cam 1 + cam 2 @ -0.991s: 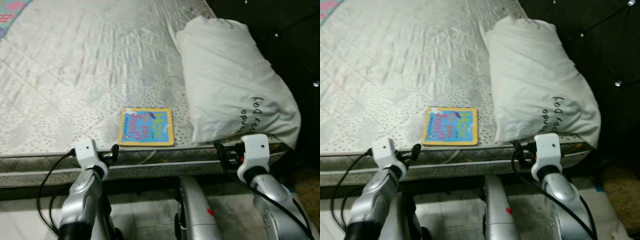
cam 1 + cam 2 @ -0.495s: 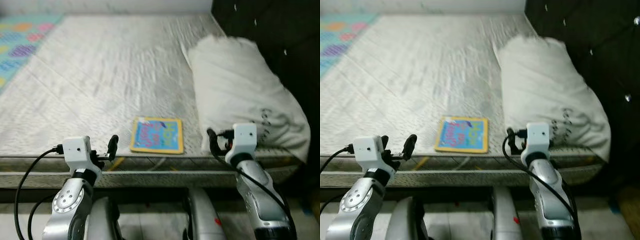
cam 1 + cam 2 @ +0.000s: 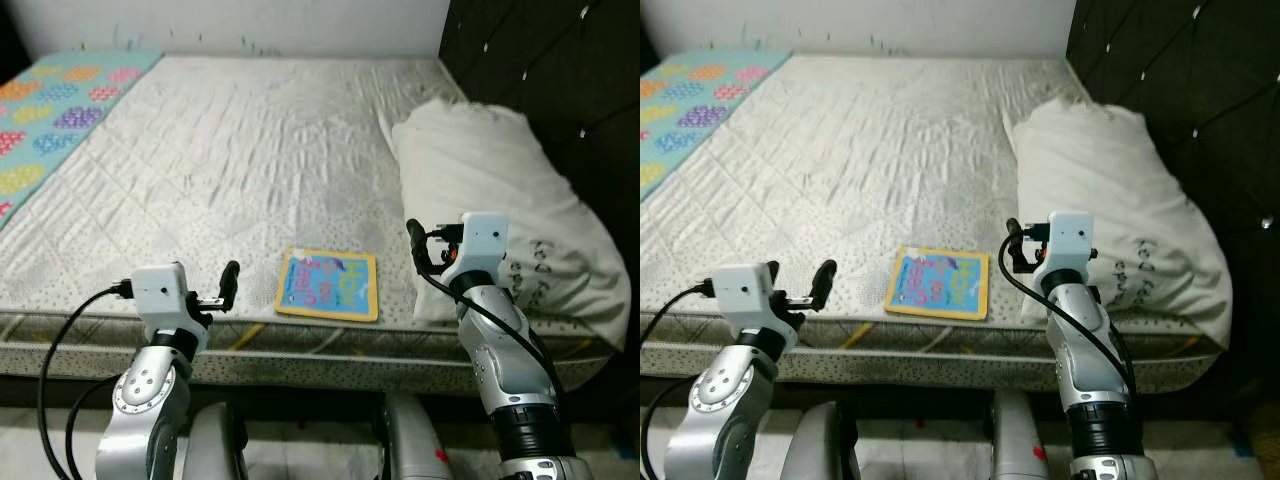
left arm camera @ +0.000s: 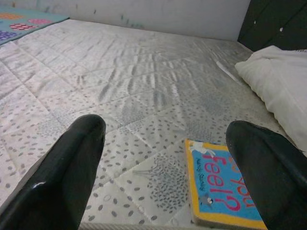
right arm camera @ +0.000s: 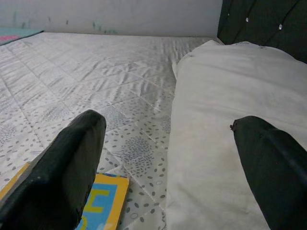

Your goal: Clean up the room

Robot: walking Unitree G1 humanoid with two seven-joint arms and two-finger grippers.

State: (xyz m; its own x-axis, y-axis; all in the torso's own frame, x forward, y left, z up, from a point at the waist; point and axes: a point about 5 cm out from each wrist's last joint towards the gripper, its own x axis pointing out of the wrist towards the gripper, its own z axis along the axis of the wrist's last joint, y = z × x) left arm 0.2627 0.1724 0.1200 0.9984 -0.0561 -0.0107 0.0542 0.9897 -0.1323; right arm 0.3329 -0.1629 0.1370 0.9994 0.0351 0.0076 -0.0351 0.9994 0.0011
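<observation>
The picture book [image 3: 329,285] lies flat on the mattress [image 3: 240,150] near its front edge, between the 2 grippers. It sits just ahead and to the inner side of the left gripper [image 3: 222,290], whose 2 black fingers stand spread wide and empty. From the right gripper [image 3: 425,250], fingers likewise apart and empty, the book lies below and inward, while the pillow [image 3: 500,210] bulks right beside that hand. Judging by this, the left one has the straighter reach. The book is a thin, stiff, nearly square board with a yellow border and blue cover, its longer side running roughly across the bed edge. Under it, quilted, speckled, slightly shiny fabric; the pillow is soft, white, creased.
</observation>
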